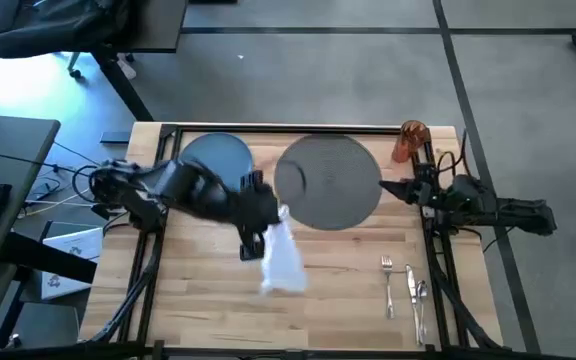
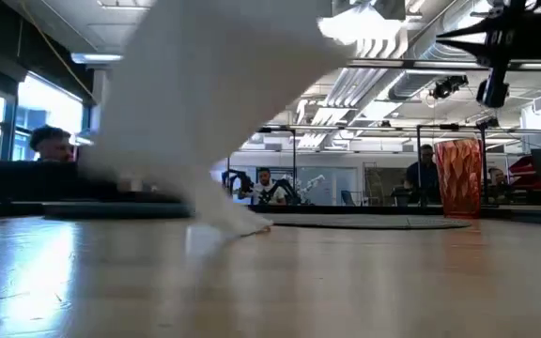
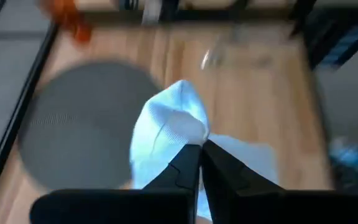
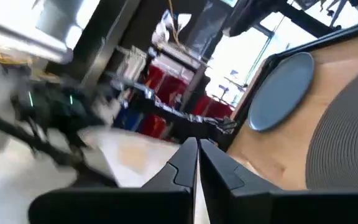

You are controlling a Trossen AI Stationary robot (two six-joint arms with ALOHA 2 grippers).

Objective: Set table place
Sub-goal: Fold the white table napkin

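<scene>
The white napkin (image 1: 284, 256) is grasped by the left gripper (image 1: 270, 228) fingers at the grey mat's (image 1: 328, 182) seven o'clock. The blue plate (image 1: 215, 160) and orange cup (image 1: 410, 141) are seen empty on the desk (image 1: 338, 300). The right gripper (image 1: 390, 187) is held clenched at the mat's three o'clock.

seen from directly overhead, the high camera takes in the whole surface (image 1: 208, 300) and both arms. the low camera sits at surface level, looking across into the room, close behind the hanging napkin (image 2: 205, 113). the left wrist camera looks down past its pincer (image 3: 201, 155) onto the grey mat (image 3: 79, 124), which the high and right wrist views share. the right wrist camera faces across the blue plate (image 4: 281, 90).
</scene>
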